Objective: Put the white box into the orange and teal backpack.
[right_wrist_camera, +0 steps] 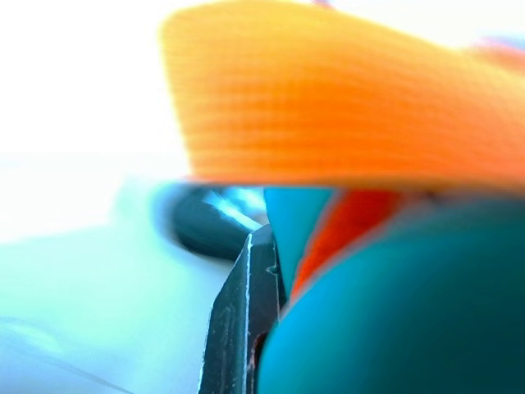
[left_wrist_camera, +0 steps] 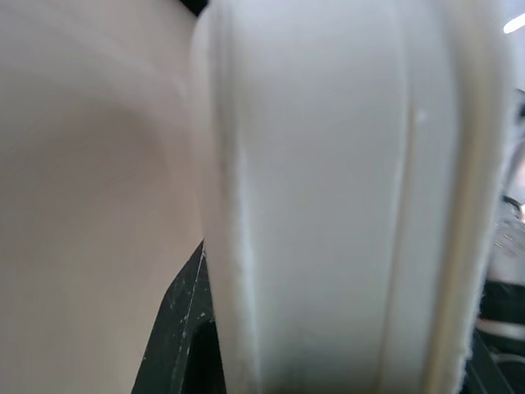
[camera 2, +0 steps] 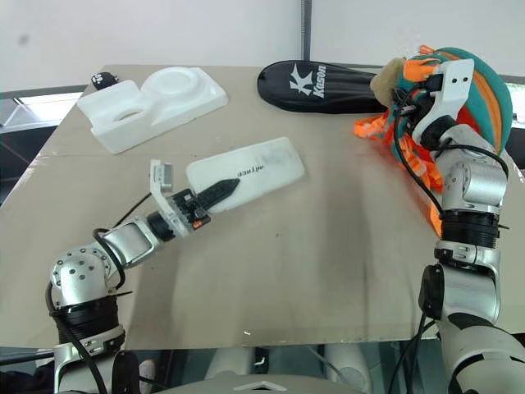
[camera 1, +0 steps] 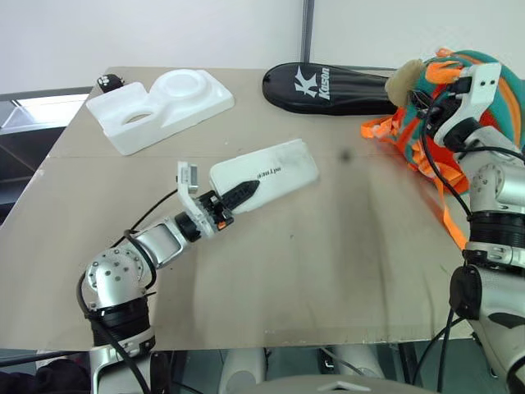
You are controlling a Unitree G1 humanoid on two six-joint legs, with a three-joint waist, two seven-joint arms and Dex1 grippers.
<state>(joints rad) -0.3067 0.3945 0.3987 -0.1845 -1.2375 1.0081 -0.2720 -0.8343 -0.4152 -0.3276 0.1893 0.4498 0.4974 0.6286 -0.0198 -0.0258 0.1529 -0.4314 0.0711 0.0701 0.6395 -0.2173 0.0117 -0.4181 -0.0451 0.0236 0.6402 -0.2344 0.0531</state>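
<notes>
Nearest on the bench (camera 1: 328, 271), the left hand (camera 1: 243, 194) pinches the near end of the white box (camera 1: 267, 174) lying mid-bench, while farther back at the right edge the right hand (camera 2: 408, 100), pressed together, grips fabric of the orange and teal backpack (camera 2: 484, 90).

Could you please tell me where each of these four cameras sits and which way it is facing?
Left eye view: on the head, looking down over the table; both arms show.
Right eye view: same scene, set slightly aside.
Left wrist view: on the left arm, looking along the left gripper, close against the white box.
Right wrist view: on the right arm, close against the orange and teal backpack, with the right gripper's finger showing.
Shared: both eye views show the box, backpack and black racket bag.
</notes>
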